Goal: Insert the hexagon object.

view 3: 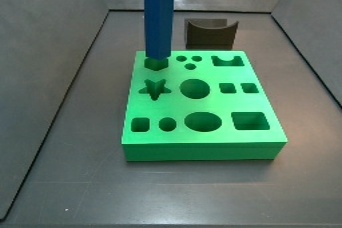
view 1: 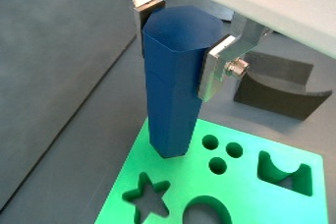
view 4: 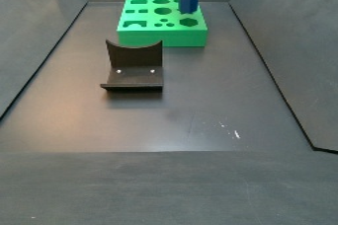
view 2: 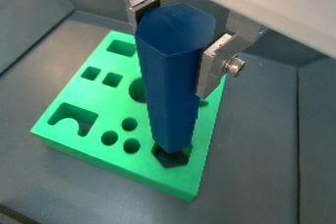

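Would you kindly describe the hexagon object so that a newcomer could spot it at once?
Find the green board full of shaped cutouts on the dark floor. At one corner hangs the hexagon object, upright just above a hole, with the gripper closed around its top. It is the only tall blue faceted rod; the dark brown block nearby is squat.

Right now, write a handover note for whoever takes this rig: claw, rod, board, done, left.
Claw: shut on the blue rod, gripping its upper part, above a corner of the green board.
Rod: upright, its lower end just above the hexagon hole at that corner; a side view shows the same.
Brown block: on the floor, apart from the board, untouched.
Done: rod picked up and brought to its hole.
Left: likely push it down fully, open the claw, lift away.
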